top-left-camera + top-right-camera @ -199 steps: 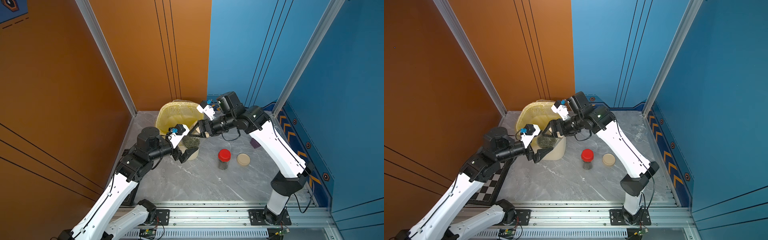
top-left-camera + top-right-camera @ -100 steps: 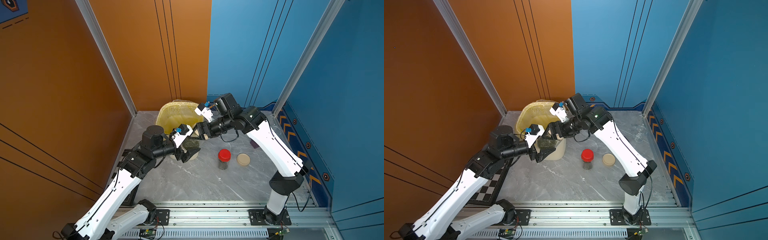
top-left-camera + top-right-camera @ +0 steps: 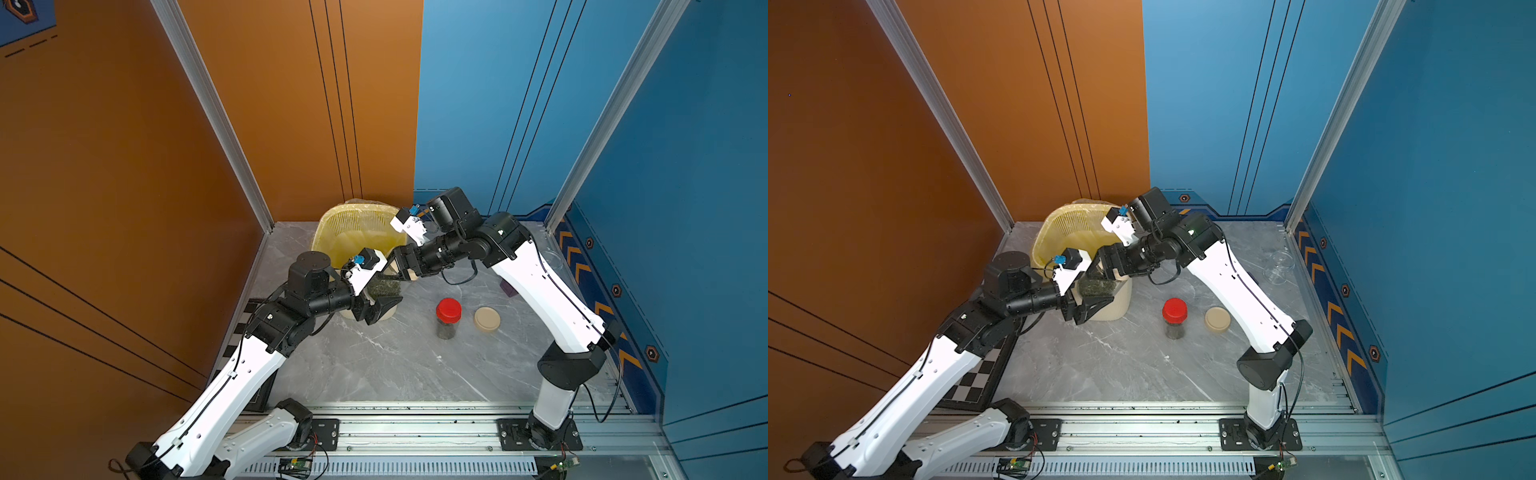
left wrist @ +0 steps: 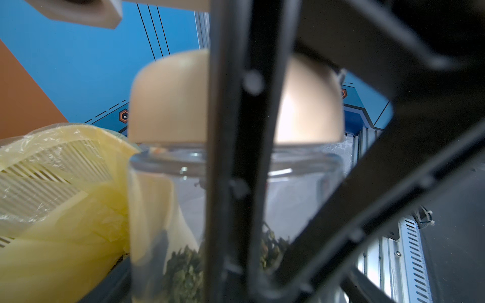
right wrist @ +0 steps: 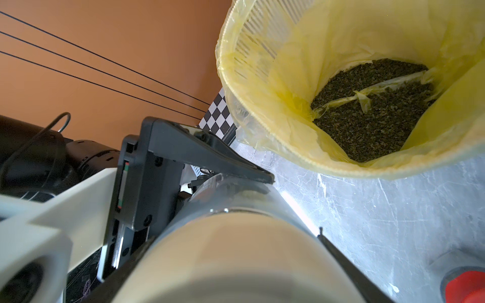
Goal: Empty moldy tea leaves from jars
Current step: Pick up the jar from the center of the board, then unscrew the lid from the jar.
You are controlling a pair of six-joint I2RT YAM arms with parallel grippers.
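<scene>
A clear jar (image 3: 384, 286) with a beige lid (image 5: 236, 257) hangs between both arms, beside the bin's front rim. Dark tea leaves (image 4: 183, 272) lie in its bottom. My left gripper (image 3: 380, 293) is shut on the glass body, with one black finger (image 5: 210, 154) flat against the glass. My right gripper (image 3: 401, 270) is shut on the lid, a finger on each side of it. In both top views a second jar (image 3: 448, 318) with a red lid stands upright on the floor, dark leaves inside. More tea leaves (image 5: 367, 115) lie in the bin's yellow bag.
The cream slatted bin (image 3: 357, 224) with its yellow bag stands at the back, by the orange wall. A loose beige lid (image 3: 487, 319) lies right of the red-lidded jar. An empty clear jar (image 3: 1277, 270) lies near the right wall. A checkerboard (image 3: 976, 382) lies under my left arm.
My left arm has moved in toward the jar and its jaws have narrowed onto the glass. My right gripper has kept its hold on the lid and sunk slightly.
</scene>
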